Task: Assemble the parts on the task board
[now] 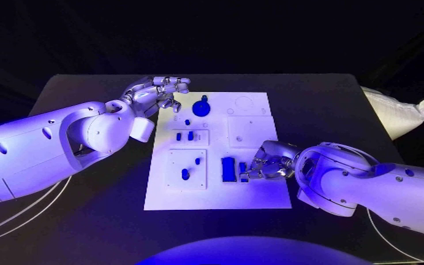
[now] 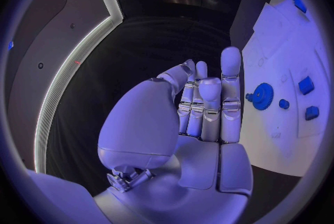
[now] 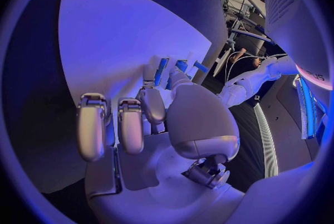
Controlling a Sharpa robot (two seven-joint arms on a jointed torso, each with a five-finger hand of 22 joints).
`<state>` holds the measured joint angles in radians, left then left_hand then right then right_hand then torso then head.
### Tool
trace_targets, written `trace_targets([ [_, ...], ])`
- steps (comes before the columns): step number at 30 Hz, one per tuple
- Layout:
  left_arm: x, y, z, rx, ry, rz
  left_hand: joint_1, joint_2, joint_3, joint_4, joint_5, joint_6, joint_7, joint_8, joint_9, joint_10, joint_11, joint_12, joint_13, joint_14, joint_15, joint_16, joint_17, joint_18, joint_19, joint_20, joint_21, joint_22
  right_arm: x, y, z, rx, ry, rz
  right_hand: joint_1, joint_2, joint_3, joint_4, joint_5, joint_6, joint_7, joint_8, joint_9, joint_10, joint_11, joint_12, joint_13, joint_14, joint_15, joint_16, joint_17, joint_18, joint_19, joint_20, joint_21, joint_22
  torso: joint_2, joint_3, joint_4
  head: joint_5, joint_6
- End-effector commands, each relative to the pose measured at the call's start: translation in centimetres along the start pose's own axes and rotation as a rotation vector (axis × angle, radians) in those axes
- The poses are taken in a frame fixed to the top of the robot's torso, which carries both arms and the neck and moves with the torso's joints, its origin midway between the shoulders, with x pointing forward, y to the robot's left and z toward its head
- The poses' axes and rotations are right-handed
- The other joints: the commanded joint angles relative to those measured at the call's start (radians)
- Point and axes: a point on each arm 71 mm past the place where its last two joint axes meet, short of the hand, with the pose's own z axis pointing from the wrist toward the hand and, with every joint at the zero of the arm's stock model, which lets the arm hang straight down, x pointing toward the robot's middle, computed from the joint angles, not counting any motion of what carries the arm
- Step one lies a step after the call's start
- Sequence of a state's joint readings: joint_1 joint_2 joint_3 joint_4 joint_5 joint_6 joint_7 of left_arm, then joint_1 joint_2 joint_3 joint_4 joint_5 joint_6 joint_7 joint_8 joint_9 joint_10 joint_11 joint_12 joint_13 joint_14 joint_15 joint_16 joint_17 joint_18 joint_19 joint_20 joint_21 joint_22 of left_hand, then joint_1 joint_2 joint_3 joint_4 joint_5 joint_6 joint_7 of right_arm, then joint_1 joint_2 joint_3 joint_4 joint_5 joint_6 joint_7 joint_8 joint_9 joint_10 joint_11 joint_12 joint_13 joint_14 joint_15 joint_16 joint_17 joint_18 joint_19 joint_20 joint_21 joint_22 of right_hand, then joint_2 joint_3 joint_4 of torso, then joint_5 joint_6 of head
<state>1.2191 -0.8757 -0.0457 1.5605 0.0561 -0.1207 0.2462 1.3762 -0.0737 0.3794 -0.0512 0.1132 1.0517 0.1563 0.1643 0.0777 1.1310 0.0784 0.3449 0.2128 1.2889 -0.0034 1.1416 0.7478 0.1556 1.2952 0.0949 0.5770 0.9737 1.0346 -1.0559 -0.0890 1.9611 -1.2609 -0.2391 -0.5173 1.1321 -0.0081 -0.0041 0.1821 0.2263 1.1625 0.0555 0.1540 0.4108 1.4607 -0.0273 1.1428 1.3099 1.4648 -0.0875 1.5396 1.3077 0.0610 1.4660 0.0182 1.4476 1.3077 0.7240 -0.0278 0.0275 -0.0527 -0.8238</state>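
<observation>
White board (image 1: 216, 197) lies mid-table. Left hand (image 1: 159, 96) hovers at its far left corner, fingers straight, holding nothing, beside a blue gear (image 1: 201, 107). Right hand (image 1: 269, 162) is raised above the board near a blue bar (image 1: 229, 169); grip cannot be told.

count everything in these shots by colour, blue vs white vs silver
blue parts: 8, roughly; those by the right hand are hard to separate
white task board: 1
silver hands: 2, counting the left hand
total: 11
</observation>
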Motion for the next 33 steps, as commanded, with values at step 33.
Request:
trace_targets([
  [33,-3.3,3.3,2.8,0.06,-0.306,-0.029,-0.42,0.074,-0.199,0.051,-0.034,-0.395,-0.067,-0.164,-0.078,-0.448,0.056,-0.27,-0.213,-0.67,0.114,-1.007,-0.66,-0.035,-0.8,0.105,-0.577,-0.666,-15.2,-3.7,9.7,-0.328,-0.4,0.908,-0.151,0.008,0.116,-0.182,-0.115,-0.499,0.067,-0.154,-0.305,-0.703,0.129,-1.143,-1.212,-0.711,0.171,-1.54,-1.179,0.063,-0.752,0.138,-1.337,-1.209,-0.112,-0.0163,-0.0256,0.002,0.156],
])
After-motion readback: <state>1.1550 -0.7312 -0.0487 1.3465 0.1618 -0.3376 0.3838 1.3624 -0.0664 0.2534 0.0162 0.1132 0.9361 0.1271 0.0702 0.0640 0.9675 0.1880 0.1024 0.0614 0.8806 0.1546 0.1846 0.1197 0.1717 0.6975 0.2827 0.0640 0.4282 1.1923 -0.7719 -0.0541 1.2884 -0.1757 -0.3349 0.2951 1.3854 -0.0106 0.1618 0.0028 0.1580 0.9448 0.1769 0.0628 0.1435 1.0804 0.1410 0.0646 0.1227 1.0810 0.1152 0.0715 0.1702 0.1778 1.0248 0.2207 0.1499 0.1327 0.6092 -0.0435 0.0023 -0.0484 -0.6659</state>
